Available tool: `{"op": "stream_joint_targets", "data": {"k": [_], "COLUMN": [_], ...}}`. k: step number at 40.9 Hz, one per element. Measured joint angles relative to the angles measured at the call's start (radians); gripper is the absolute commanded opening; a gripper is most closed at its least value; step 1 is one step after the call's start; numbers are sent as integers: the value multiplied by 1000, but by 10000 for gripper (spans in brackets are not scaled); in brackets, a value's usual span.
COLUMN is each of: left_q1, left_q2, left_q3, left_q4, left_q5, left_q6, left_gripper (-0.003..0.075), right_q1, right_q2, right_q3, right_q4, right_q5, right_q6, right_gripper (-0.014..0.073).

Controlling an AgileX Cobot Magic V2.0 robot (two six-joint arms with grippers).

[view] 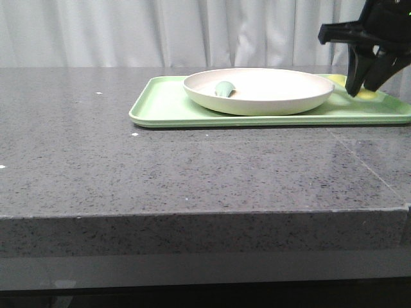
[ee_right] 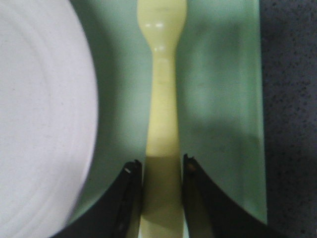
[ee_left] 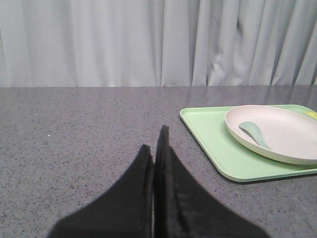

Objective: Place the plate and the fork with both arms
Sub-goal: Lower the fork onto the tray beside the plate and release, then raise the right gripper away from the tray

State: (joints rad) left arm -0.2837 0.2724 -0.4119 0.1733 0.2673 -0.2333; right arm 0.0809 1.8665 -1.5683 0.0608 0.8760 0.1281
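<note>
The cream-white plate (view: 257,90) lies on the light-green tray (view: 167,106) at the back of the table; it also shows in the left wrist view (ee_left: 287,134) and the right wrist view (ee_right: 39,114). The yellow fork (ee_right: 162,99) lies flat on the tray just to the right of the plate, and only a bit of it shows in the front view (view: 367,95). My right gripper (view: 356,90) is down on the tray, its jaws (ee_right: 162,166) closed against both sides of the fork's handle. My left gripper (ee_left: 154,141) is shut and empty over bare table, left of the tray.
A pale teal-green utensil (view: 224,88) lies inside the plate, also seen in the left wrist view (ee_left: 255,134). The tray's raised rim (ee_right: 257,99) runs close beside the fork. Grey stone tabletop (view: 192,167); curtain behind.
</note>
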Motion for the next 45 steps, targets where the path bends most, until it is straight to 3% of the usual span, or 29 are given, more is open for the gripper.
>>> {"op": "stream_joint_targets", "data": {"k": [5,15,26,29,40,45], "left_q1": [0,0,0,0,0,0], "left_q2": [0,0,0,0,0,0], "left_q3": [0,0,0,0,0,0], "left_q4": [0,0,0,0,0,0], "left_q5": [0,0,0,0,0,0], "left_q6": [0,0,0,0,0,0], "left_gripper": [-18,-18,-18,-18,-18,-18], "right_q1": [0,0,0,0,0,0], "right_q2": [22,26,-13,-57,-199,-223], "right_q3": [0,0,0,0,0,0], "right_q4": [0,0,-2,-2,-2,-2], "right_q5": [0,0,7,9,31,37], "right_q6": [0,0,0,0,0,0], "right_gripper": [150,365,371,335,12,-83]}}
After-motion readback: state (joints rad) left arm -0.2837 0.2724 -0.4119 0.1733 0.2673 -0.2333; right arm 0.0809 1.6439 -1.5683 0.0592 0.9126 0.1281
